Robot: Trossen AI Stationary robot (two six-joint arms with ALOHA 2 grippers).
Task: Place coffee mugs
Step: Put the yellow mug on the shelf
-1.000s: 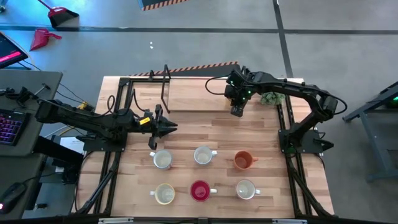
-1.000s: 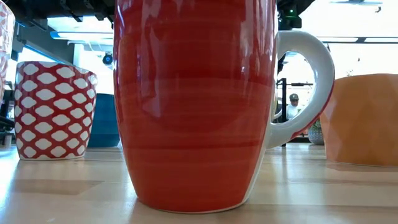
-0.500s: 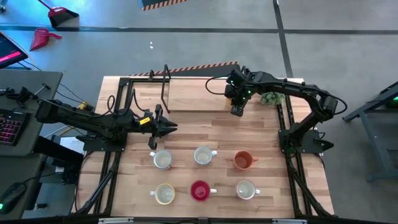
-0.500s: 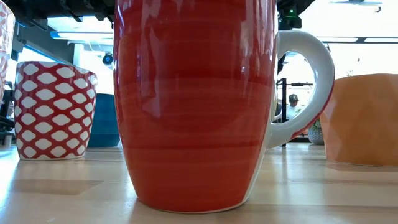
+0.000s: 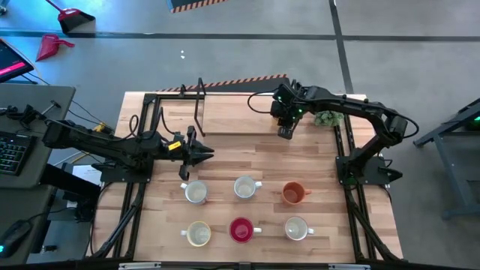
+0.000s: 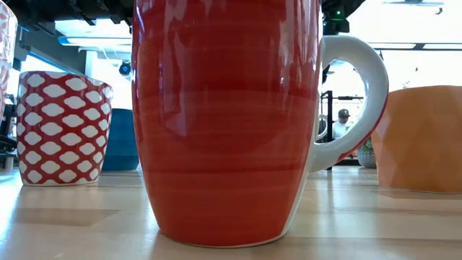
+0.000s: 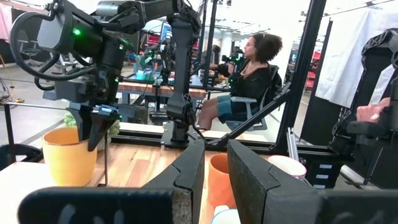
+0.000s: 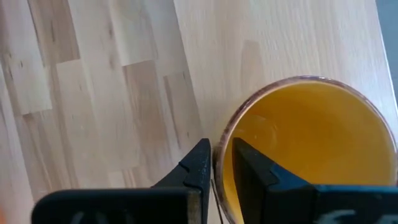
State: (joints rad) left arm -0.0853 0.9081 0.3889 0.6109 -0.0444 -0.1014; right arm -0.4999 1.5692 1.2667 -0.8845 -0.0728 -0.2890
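Yellow-orange mug [image 8: 305, 149] stood at table's [image 5: 225, 150] far edge, under right gripper [image 8: 221, 163] | fingers straddled its rim, barely parted, grip loosening I'd say | six mugs in rows nearer | left gripper [image 5: 202, 153] beside them, slightly open, empty | blue mug's [image 6: 119, 141] place unclear overhead
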